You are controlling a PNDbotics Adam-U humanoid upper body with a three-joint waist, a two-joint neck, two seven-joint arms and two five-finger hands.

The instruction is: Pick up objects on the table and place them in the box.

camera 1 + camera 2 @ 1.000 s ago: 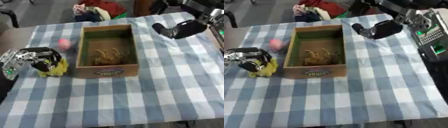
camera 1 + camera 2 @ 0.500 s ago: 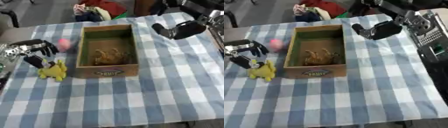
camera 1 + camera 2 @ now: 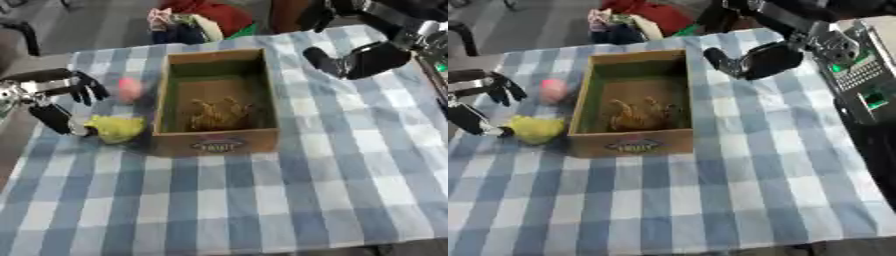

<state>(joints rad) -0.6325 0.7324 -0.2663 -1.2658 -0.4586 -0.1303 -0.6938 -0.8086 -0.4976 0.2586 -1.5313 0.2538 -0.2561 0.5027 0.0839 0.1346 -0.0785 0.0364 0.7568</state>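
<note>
A cardboard box [image 3: 217,142] stands open in the middle of the checked table, with a brown crumpled object [image 3: 214,113] on its floor. A yellow soft toy [image 3: 116,128] lies on the cloth just left of the box's front corner. A small pink object [image 3: 129,88] lies behind the toy, beside the box's left wall. My left hand [image 3: 54,90] is open at the table's left edge, fingers spread, its thumb reaching down close to the toy without holding it. My right hand [image 3: 366,58] hovers open and empty over the far right of the table, beyond the box's right wall.
The blue and white checked cloth [image 3: 262,200] covers the table. A heap of red and dark cloth things [image 3: 197,20] lies beyond the far edge. The grey panel at the right side is part of my right arm.
My left hand was shut on the yellow toy; it has let go, spread its fingers and drawn back to the left. The toy stays beside the box. The right hand has kept still.
</note>
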